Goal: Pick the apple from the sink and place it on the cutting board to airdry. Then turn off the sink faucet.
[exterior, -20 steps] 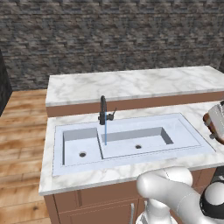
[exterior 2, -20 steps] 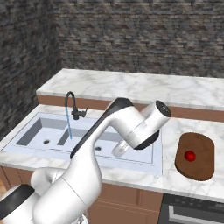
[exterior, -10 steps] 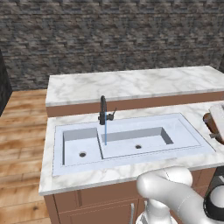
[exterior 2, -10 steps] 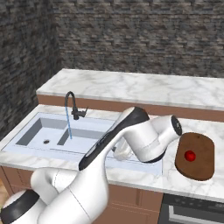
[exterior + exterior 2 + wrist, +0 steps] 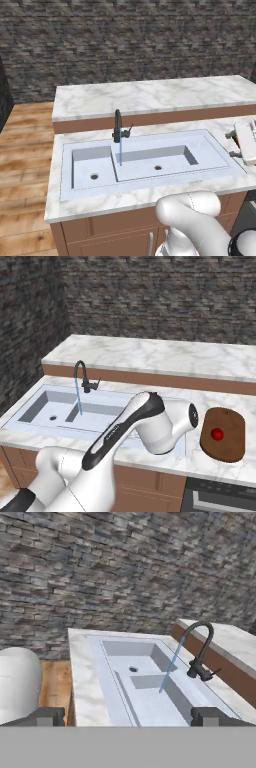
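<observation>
Arm: glossy white rounded shells, one dark strip along a link, dark joint bands. Gripper: two small dark grey square tips.

No readable text, label, brand or number appears on anything.

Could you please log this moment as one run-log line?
apple: on cutting board | sink faucet: water running | gripper: open, empty, facing sink | next: faucet off
</observation>
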### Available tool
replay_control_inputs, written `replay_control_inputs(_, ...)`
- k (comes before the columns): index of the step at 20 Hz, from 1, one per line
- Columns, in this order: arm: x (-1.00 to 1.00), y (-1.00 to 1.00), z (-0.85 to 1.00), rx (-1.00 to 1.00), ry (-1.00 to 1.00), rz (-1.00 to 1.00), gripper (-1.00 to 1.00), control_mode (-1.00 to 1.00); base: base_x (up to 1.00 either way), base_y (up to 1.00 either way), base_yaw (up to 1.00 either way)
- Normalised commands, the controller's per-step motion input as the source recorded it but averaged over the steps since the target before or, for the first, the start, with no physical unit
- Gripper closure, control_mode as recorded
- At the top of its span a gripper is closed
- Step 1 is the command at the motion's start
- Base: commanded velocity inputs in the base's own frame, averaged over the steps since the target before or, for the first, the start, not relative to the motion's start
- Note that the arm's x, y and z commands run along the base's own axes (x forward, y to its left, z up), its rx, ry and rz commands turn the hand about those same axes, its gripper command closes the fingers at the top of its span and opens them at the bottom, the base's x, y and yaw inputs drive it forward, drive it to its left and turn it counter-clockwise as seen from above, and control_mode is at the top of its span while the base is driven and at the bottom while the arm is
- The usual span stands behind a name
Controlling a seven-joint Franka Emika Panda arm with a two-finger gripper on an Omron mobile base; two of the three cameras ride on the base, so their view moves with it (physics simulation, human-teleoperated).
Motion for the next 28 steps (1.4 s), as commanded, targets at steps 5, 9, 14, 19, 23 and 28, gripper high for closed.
replay_control_inputs(5,0.0,0.17,-0.02,0.29,0.0,0.0,-1.0,-1.0,0.0,0.0,0.0)
replay_control_inputs(9,0.09,0.39,0.0,0.08,0.0,0.05,-1.0,-1.0,0.0,0.0,0.0)
replay_control_inputs(14,0.21,0.41,0.0,0.0,0.0,0.03,-1.0,-1.0,0.0,0.0,0.0)
replay_control_inputs(19,0.23,0.25,0.0,0.0,0.0,0.03,-1.0,-1.0,0.0,0.0,0.0)
replay_control_inputs(23,0.14,0.07,-0.08,0.0,0.0,0.04,-1.0,-1.0,0.0,0.0,0.0)
replay_control_inputs(28,0.13,0.05,-0.04,0.02,0.0,0.03,-1.0,-1.0,0.0,0.0,0.0)
